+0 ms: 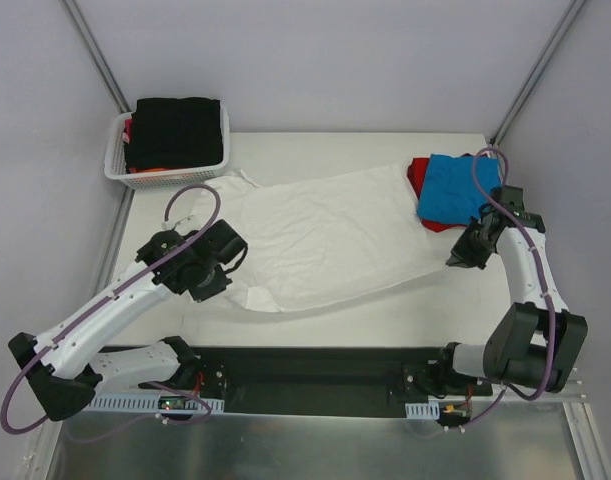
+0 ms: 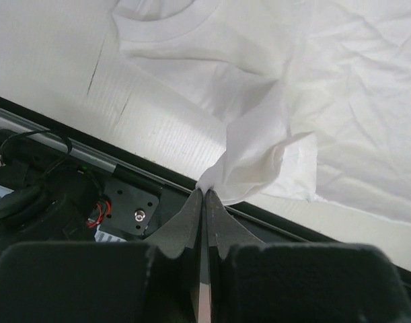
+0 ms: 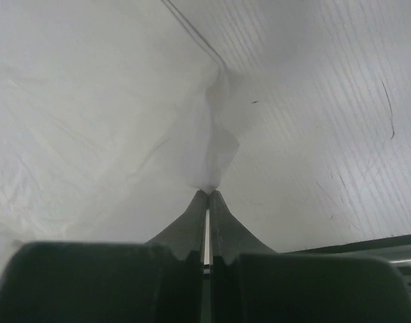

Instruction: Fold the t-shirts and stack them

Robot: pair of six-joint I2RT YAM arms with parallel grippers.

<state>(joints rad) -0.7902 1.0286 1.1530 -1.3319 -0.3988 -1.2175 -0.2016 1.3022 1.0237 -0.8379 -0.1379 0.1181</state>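
A large white t-shirt point(image 1: 325, 235) lies spread across the middle of the table. My left gripper point(image 1: 228, 268) is shut on a pinch of its cloth near the sleeve and collar; the left wrist view shows the white fabric point(image 2: 259, 161) bunched at the closed tips point(image 2: 206, 192). My right gripper point(image 1: 453, 257) is shut on the shirt's right edge, where a fold of the white cloth point(image 3: 215, 158) rises to the tips point(image 3: 209, 192). A folded blue t-shirt point(image 1: 455, 187) lies on a red one point(image 1: 419, 176) at the back right.
A white lattice basket point(image 1: 168, 170) at the back left holds black cloth point(image 1: 177, 130), with red and orange showing under it. The black base rail point(image 1: 305, 375) runs along the near table edge. Metal frame posts rise at both back corners.
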